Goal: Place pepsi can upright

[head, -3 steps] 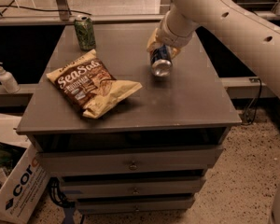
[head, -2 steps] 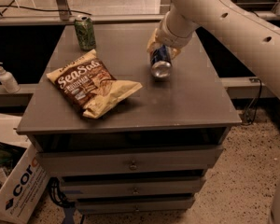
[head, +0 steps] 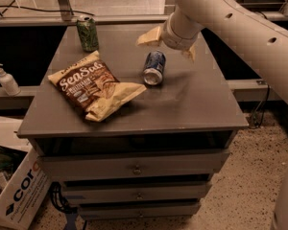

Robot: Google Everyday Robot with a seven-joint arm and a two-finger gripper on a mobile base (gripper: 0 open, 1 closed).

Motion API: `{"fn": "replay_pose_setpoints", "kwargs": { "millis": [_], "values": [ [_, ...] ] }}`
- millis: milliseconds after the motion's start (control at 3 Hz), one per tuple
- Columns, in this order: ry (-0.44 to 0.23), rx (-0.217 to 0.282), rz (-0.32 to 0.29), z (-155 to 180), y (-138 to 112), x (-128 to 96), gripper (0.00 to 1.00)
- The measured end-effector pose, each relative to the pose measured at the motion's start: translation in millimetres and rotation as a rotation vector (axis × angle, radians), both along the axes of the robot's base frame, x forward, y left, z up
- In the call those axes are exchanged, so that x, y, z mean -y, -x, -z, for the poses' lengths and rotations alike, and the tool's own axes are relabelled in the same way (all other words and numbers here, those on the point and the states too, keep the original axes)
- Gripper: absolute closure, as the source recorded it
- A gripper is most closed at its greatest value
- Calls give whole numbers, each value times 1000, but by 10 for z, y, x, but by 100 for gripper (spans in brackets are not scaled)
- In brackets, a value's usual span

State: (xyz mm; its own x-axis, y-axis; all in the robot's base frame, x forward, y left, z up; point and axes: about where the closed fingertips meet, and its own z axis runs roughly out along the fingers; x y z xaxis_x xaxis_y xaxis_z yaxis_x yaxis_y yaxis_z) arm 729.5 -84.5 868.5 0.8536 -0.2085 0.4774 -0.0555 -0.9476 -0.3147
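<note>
The pepsi can [head: 154, 67], dark blue with silver ends, lies on its side on the grey table [head: 192, 104], its silver end facing the front. My gripper [head: 169, 45] hovers just behind and above it. It is open, with one tan finger [head: 149, 36] to the left and the other [head: 189, 54] to the right. The fingers do not touch the can.
A green patterned can [head: 88, 33] stands upright at the table's back left. A brown and cream snack bag [head: 96, 86] lies left of the pepsi can. A pump bottle [head: 6, 79] and a cardboard box [head: 14, 190] are off the table's left side.
The gripper was shut on the pepsi can; it has opened wide and let go. The can now lies on the table, slightly left of where it was held.
</note>
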Motion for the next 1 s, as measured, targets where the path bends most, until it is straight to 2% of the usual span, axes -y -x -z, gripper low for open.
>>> {"fn": "replay_pose_setpoints", "kwargs": {
  "millis": [667, 1000],
  "values": [
    [51, -117, 10, 66, 14, -99, 0],
    [76, -158, 22, 137, 13, -185, 0]
  ]
}}
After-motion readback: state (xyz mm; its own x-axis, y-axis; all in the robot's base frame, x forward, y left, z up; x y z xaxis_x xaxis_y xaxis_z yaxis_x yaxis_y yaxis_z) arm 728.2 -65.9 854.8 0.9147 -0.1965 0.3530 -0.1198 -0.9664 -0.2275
